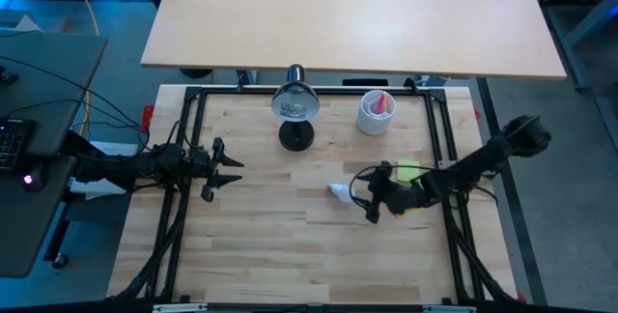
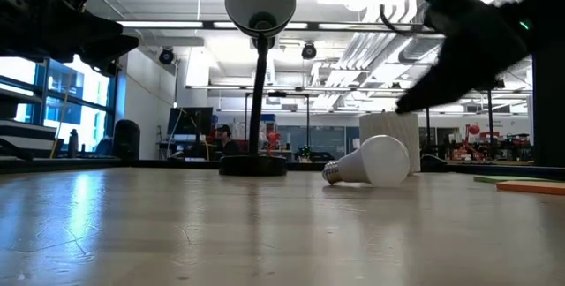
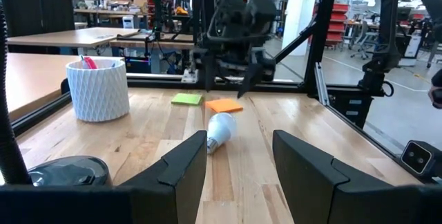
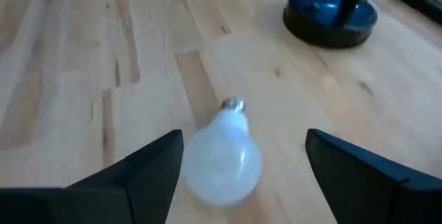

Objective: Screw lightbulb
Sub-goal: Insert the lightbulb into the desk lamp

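- Fingers spread wide on my right gripper (image 4: 238,172), empty, hanging just above the lightbulb (image 4: 221,153), which lies on its side on the wooden table (image 1: 270,245), screw base pointing toward the lamp base (image 4: 330,18).
- I judge the grasp comes next: lower until both fingers flank the frosted glass at its widest part, then close gently, since it is round and may roll.
- My left gripper (image 1: 224,170) waits partly open and empty, well apart on the far side.
- Lamp shade (image 1: 294,102) stands beside the ribbed cup (image 1: 376,112).
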### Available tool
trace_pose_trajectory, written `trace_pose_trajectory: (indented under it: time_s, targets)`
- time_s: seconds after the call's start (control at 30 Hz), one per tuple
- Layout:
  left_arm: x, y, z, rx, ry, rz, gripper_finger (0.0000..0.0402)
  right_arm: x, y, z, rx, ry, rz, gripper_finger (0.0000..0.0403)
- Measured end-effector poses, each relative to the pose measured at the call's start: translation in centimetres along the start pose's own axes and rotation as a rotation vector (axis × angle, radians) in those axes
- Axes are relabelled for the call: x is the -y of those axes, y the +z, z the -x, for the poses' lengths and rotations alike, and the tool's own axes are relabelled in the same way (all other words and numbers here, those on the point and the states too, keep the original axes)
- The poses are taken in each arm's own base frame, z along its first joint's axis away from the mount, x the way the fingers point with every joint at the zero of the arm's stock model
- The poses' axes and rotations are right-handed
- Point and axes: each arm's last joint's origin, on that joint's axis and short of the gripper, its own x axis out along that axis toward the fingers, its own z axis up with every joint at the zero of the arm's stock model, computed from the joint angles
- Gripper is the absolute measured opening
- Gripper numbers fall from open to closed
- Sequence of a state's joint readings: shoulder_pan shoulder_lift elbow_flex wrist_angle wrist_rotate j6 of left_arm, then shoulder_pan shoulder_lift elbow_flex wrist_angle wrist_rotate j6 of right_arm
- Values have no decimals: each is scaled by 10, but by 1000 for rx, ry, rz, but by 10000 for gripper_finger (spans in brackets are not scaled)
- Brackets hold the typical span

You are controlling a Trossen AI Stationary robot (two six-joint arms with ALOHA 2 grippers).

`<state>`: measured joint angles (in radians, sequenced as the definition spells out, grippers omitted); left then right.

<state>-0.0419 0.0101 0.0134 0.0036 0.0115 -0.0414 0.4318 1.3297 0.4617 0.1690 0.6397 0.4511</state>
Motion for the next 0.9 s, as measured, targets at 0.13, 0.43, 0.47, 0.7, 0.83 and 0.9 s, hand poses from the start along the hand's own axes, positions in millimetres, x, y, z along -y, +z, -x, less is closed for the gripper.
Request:
trace_pose_trajectory:
  time_s: [0.13, 0.43, 0.47, 0.7, 0.83, 0.9]
  targets:
    - [0, 0, 0, 0, 0, 0, 161, 4, -34, -2, 29, -21, -77, 304]
    - [0, 0, 0, 0, 0, 0, 161, 9, -67, -24, -10, -43, -64, 304]
    - [0, 0, 0, 0, 0, 0, 161, 10, -68, -28, -19, -53, -61, 304]
    - [0, 0, 0, 0, 0, 0, 161, 22, -61, -54, -109, 3, -39, 304]
    - [0, 0, 0, 0, 0, 0, 161, 28, -55, -60, -97, 25, -5, 304]
    - [0, 0, 0, 0, 0, 0, 161, 29, -52, -62, -79, 52, 19, 304]
